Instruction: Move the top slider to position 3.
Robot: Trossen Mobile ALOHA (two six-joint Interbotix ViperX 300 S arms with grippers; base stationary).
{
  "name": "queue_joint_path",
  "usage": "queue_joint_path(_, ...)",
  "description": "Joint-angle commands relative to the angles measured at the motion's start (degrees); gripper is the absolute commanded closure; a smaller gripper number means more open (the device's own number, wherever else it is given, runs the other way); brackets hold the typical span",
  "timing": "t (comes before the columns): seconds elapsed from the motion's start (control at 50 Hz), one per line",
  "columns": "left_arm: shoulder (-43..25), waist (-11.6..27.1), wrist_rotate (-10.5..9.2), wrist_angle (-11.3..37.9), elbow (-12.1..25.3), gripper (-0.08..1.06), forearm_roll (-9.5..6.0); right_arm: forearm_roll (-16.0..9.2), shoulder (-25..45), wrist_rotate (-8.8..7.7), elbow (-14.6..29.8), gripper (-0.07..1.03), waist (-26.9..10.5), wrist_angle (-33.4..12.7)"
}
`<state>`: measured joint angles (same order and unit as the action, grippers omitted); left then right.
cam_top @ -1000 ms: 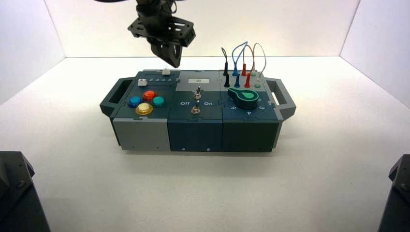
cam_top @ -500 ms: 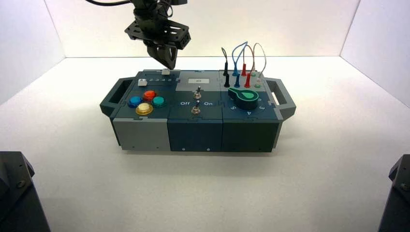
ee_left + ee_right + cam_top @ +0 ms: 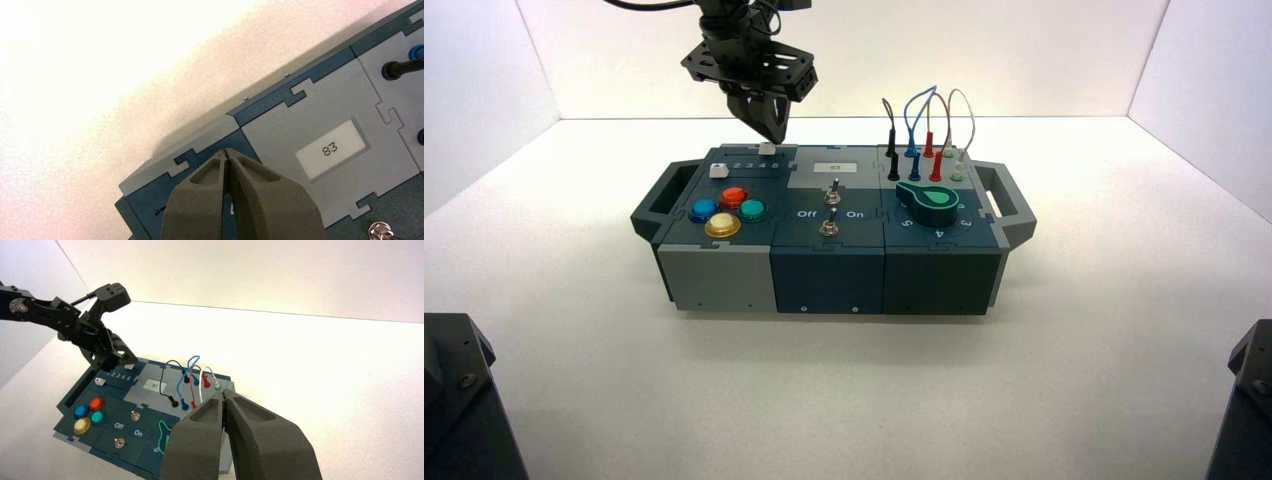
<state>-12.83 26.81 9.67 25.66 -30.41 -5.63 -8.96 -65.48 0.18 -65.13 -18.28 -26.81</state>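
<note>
The top slider is a tiny white knob at the back left of the box, above a row of pale numerals. My left gripper hangs shut just above and behind this knob. In the left wrist view the left gripper points at the box's back edge, and a white sliver of the slider shows between its closed fingers. The right wrist view shows the digit 3 in the row 1 to 5. My right gripper is shut, held high off the box's right side.
A squarer white knob sits left of the numerals, with several coloured push-buttons in front. A small display reads 83. Two toggle switches, a green dial and plugged wires fill the middle and right.
My left gripper shifted a little to the left over the box's back edge, then stayed almost still. The top slider and the right arm have not moved.
</note>
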Motion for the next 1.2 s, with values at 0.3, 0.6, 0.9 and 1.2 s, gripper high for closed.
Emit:
queue_joint_path(0.3,1.1,-0.2,0.35,0.4,-0.4,1.01,0.00,-0.1,0.7,0.18,1.1,0.99,-0.2,0.4)
queue_joint_path(0.6,1.2,-0.2,1.05,0.4,-1.6,1.01,0.09,-0.1,0.7,0.18,1.1,0.99,-0.1,0.4)
queue_joint_path(0.9,1.8,-0.2,1.58,0.6,-1.7,1.01,0.00,-0.1,0.7,0.18,1.1,0.99,-0.2,0.4)
queue_joint_path(1.2,2.1,-0.2,2.46,0.9,-1.7,1.01,0.09,-0.1,0.7,0.18,1.1,0.99,-0.1,0.4)
